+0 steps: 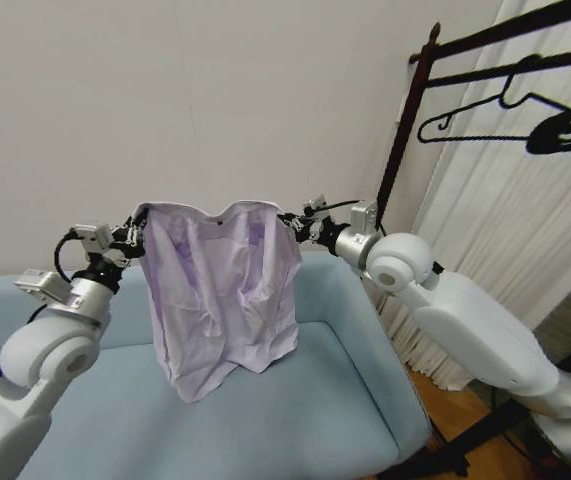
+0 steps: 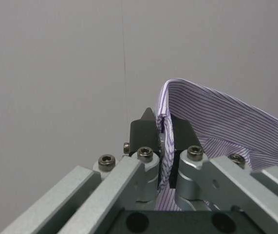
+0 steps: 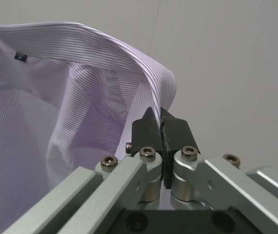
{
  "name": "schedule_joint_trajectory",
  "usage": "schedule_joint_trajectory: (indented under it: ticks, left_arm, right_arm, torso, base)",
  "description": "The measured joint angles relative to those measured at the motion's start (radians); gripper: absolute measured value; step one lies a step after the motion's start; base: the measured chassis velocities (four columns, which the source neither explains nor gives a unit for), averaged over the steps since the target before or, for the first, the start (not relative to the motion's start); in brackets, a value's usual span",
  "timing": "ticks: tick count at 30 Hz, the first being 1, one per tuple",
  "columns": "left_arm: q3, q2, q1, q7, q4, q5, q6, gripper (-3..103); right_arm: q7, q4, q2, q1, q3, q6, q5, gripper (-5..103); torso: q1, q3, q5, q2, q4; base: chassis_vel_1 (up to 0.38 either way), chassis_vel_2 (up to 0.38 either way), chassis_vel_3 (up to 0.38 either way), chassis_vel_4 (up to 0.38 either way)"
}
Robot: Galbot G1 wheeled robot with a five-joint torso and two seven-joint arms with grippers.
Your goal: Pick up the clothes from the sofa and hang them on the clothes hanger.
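The lilac pinstriped shirt point(image 1: 220, 295) hangs in the air, stretched by its top edge between the two arms, over the middle of the pale blue sofa point(image 1: 350, 400); I cannot tell whether its hem touches the seat. The left gripper point(image 1: 141, 238) holds one upper corner: in its wrist view the black fingers point(image 2: 144, 139) are pressed together on a fold of the striped cloth. The right gripper point(image 1: 287, 222) holds the other corner, its fingers point(image 3: 146, 134) pinching the fabric edge just as tightly.

The held edge runs from the robot's left to its right, and the body of the shirt drops straight down from it. The black hanger point(image 1: 485, 105) sits on the dark rail point(image 1: 410, 120) beyond the sofa's right end, higher than both grippers and well apart from the shirt. The right arm is the nearer one (the shirt would have to travel up and to the right to reach it).

A small dark tag point(image 3: 20, 56) sits inside the collar; any writing on it is too small to read.
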Motion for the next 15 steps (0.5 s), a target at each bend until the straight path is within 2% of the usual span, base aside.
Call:
schedule_joint_trajectory:
  ticks: [4,9,14,15]
  left_arm:
    - [0.012,0.036,-0.044,0.016,0.034,-0.026,0.009,3]
    - [0.031,0.048,-0.074,0.032,0.054,-0.047,0.020,3]
    - [0.040,0.050,-0.088,0.042,0.068,-0.057,0.025,3]
    - [0.042,0.051,-0.092,0.045,0.072,-0.059,0.026,3]
  right_arm:
    - [0.009,-0.005,0.009,0.000,0.001,-0.002,0.009,0]
    - [0.047,0.002,0.020,0.001,-0.001,-0.018,0.033,-1]
    - [0.097,0.005,0.031,0.007,-0.003,-0.022,0.048,20]
    - [0.105,0.005,0.033,0.010,-0.003,-0.023,0.055,20]
  torso:
    - [0.000,0.000,0.0000,0.000,0.0000]
    - [0.000,0.000,-0.0001,0.000,0.0000]
    - [0.000,0.000,-0.0001,0.000,0.0000]
    - [0.000,0.000,-0.0001,0.000,0.0000]
  base:
    - [0.000,0.000,0.000,0.000]
    - [0.000,0.000,0.000,0.000]
    - [0.000,0.000,0.000,0.000]
    - [0.000,0.000,0.000,0.000]
